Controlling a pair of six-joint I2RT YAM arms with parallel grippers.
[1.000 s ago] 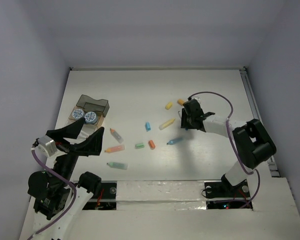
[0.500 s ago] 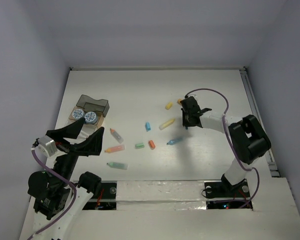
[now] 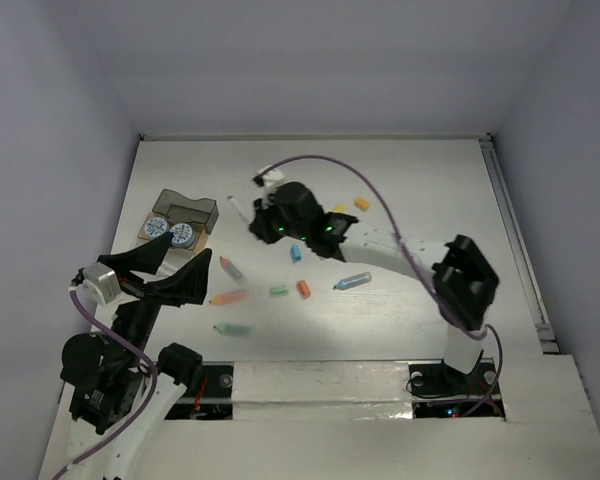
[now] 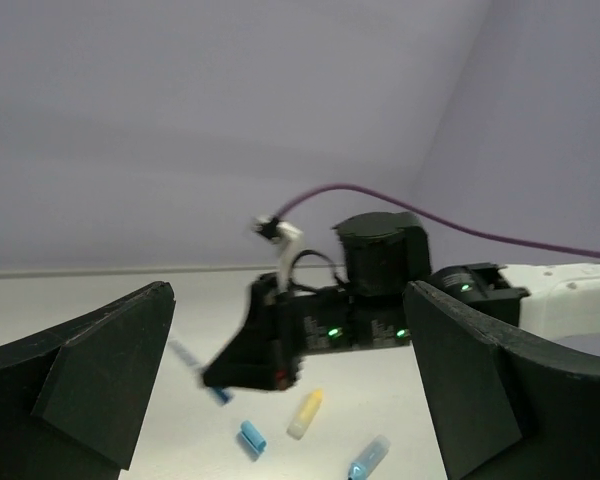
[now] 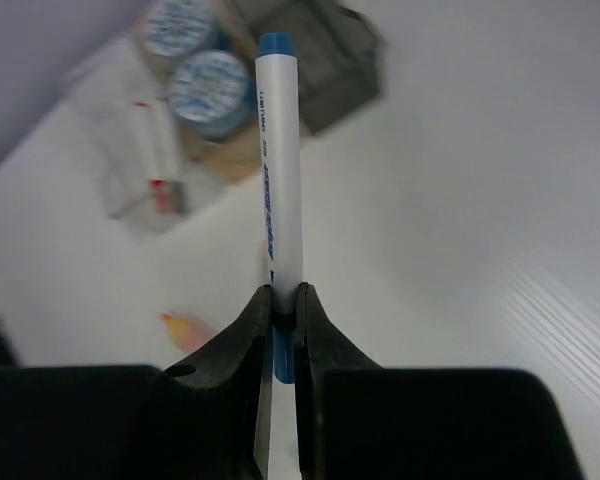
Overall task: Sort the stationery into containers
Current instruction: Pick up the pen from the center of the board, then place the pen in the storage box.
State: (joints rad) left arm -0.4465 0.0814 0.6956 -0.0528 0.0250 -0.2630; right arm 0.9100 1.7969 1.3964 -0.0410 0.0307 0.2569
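your white table (image 3: 420,180) sits between pale lilac walls (image 3: 60,90), stationery (image 3: 304,289) scattered mid-frame. at upper left stand the grey box (image 3: 185,211) and two round pots (image 3: 181,235); what they hold is too blurred to tell. the right tool (image 5: 283,300) pinches a white pen (image 5: 277,180) just right of the box. the left tool (image 3: 185,257) gapes wide at lower left.

White table (image 3: 430,180) — pastel markers (image 3: 353,281), containers (image 3: 185,212)

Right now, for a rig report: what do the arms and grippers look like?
The left arm and right arm are white links with black joints, each trailing a purple cable. The left gripper and right gripper are black, wedge-fingered.
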